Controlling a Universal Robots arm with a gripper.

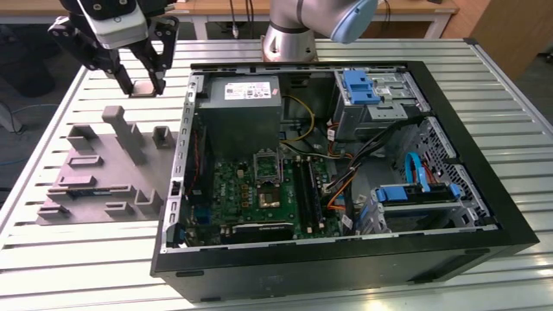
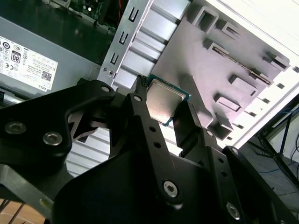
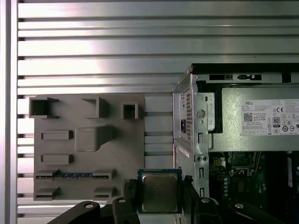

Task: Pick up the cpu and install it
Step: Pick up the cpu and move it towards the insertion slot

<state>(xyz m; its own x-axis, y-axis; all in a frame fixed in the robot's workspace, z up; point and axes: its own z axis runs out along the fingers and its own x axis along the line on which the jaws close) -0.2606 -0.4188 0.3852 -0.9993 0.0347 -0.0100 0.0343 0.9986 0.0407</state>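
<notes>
The cpu (image 3: 160, 192) (image 2: 161, 103) is sitting clamped between the gripper's (image 1: 144, 88) black fingers (image 2: 140, 109), its metal top showing in both wrist views. In the exterior view the gripper is hanging over the slatted table (image 1: 87, 259), at ten o'clock from the open PC case (image 1: 519, 227) and one o'clock from the grey parts tray (image 1: 95, 175).

bench (image 1: 87, 259): silvery slatted metal, bright glare on slats | wooden desk (image 1: 216, 8), white legs, beyond far edge | brown wooden panel (image 1: 509, 32) past far corner, exterior view's right | dark floor (image 1: 13, 155) off the exterior view's left
</notes>
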